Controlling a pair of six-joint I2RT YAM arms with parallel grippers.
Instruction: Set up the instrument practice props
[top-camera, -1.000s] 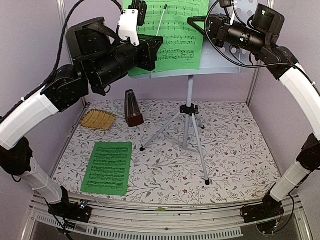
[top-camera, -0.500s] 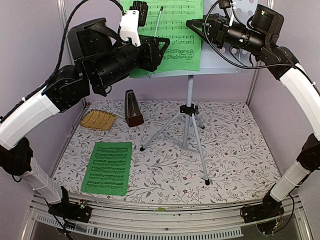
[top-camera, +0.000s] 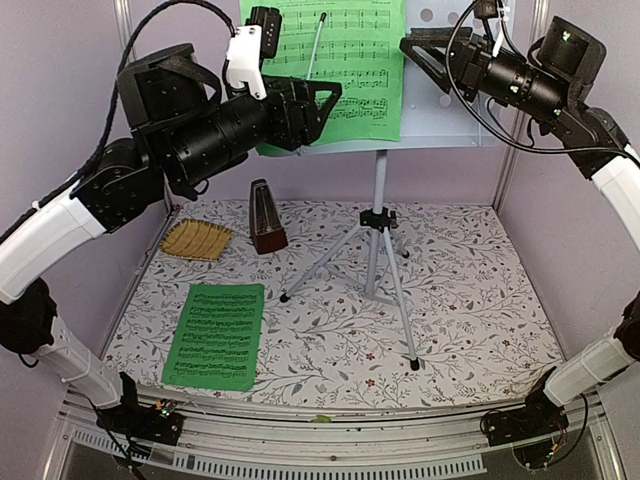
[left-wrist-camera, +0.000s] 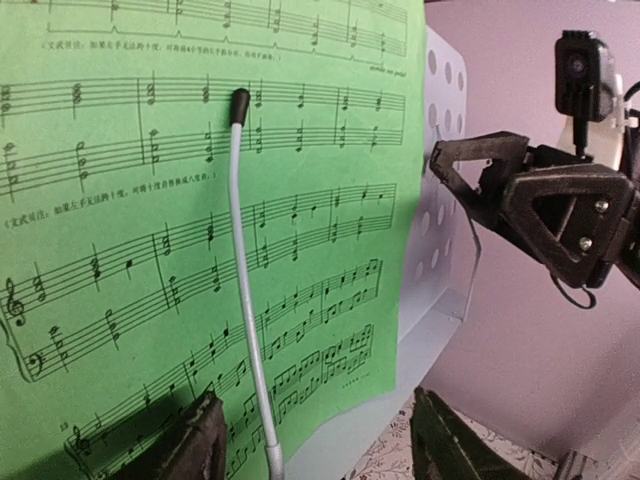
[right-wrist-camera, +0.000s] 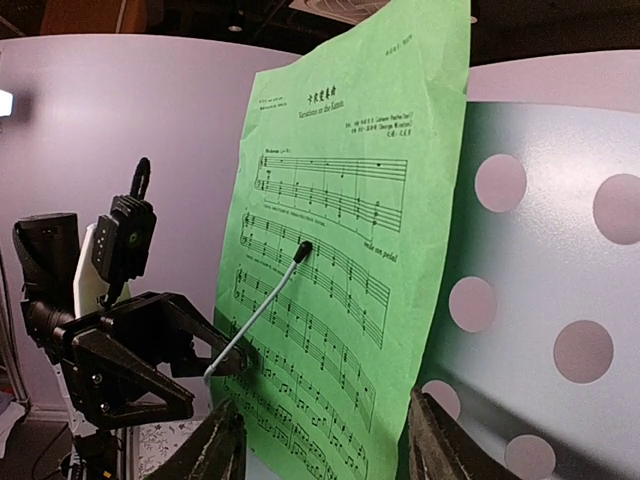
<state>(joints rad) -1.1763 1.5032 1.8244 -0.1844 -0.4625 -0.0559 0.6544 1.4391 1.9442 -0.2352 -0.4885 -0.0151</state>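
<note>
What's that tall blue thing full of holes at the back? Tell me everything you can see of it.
It is a music stand, upright at the back of the flowered table cover. Its top is a pale blue panel, metal by the look, punched with round holes, with a ledge along the bottom. A silver pole joins it to three splayed silver legs with black feet. A green sheet of music rests on the ledge, and a thin white black-tipped arm lies across the sheet.

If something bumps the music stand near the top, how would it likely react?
Probably tips easily: the music stand carries a wide tray high on one thin pole over slim tripod legs. It looks light, so it might also skid across the patterned cloth.
</note>
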